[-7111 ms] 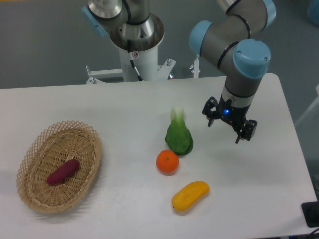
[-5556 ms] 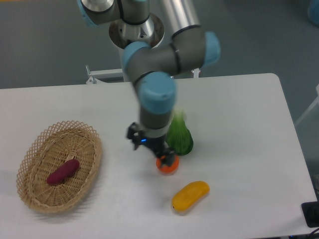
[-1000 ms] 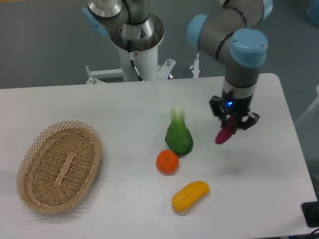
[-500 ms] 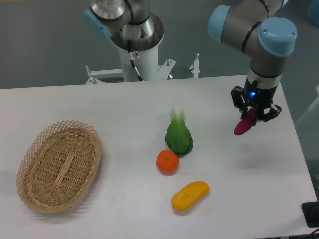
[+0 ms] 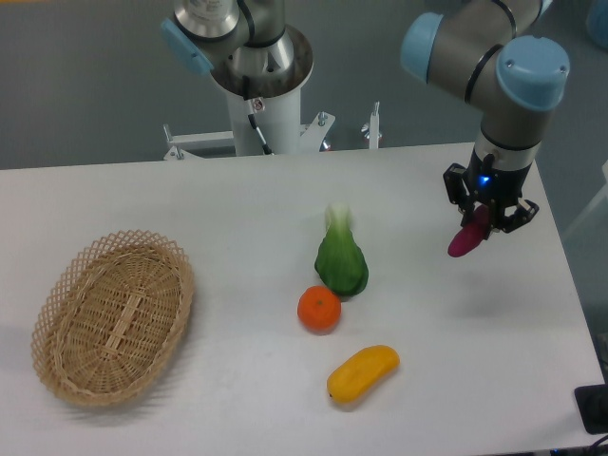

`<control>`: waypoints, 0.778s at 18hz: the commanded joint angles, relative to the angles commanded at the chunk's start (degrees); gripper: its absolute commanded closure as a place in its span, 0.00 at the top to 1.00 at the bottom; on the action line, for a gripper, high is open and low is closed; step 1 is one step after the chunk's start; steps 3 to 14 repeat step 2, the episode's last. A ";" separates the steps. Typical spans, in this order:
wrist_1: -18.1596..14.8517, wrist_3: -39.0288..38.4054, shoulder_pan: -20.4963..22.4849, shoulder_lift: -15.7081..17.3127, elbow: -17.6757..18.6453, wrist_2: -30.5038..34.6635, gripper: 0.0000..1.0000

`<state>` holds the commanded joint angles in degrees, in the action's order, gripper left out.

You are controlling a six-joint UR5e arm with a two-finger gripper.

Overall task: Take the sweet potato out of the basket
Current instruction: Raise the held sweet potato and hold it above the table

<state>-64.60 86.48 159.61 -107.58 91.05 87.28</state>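
My gripper (image 5: 484, 217) is shut on the purple-magenta sweet potato (image 5: 467, 237) and holds it above the right side of the white table. The tuber hangs tilted below the fingers. The tan wicker basket (image 5: 112, 315) sits at the front left of the table and holds nothing. The gripper is far to the right of the basket.
A green leafy vegetable (image 5: 341, 258) stands near the table's middle. An orange (image 5: 319, 308) lies just in front of it. A yellow-orange oblong fruit (image 5: 363, 372) lies nearer the front edge. The arm's base (image 5: 255, 66) stands behind the table.
The sweet potato was taken out of the basket and carried to the right side of the table. In the last half second the gripper barely moved.
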 joint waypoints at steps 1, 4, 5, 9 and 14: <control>0.00 0.00 -0.09 0.00 0.00 0.00 0.27; 0.00 -0.09 -0.09 0.00 0.00 0.00 0.27; 0.00 -0.09 -0.09 0.00 0.00 0.00 0.27; 0.00 -0.09 -0.09 0.00 0.00 0.00 0.27; 0.00 -0.09 -0.09 0.00 0.00 0.00 0.27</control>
